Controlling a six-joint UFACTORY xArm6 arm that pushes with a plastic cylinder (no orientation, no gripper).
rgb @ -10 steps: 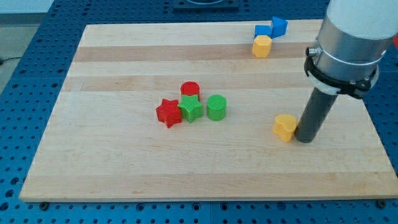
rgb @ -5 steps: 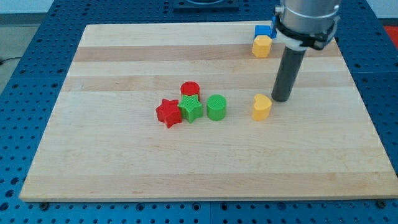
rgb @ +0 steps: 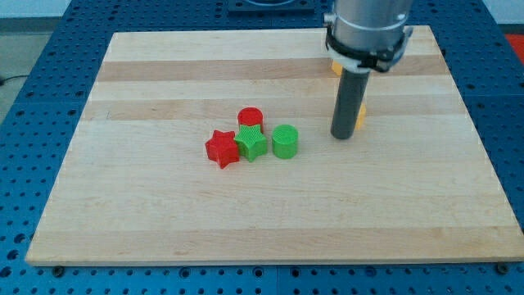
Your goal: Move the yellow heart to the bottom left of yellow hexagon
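Yellow heart (rgb: pixel 361 117) mostly hidden behind rod (rgb: pixel 348 102); yellow hexagon (rgb: pixel 333 67) nearly all covered by arm housing (rgb: pixel 367 29), cut by view's top.

Yellow heart (rgb: pixel 361 120) mostly hidden behind the rod; yellow hexagon (rgb: pixel 333 67) a sliver at the view's top.

Pale, smooth wooden board (rgb: pixel 164 205) showing lengthwise grain; matt plastic-looking red star block (rgb: pixel 221 149) and green cylinder block (rgb: pixel 285 142) lying on it; dark matt rod with my tip (rgb: pixel 342 136); blue perforated metal table (rgb: pixel 24 123) surrounding.
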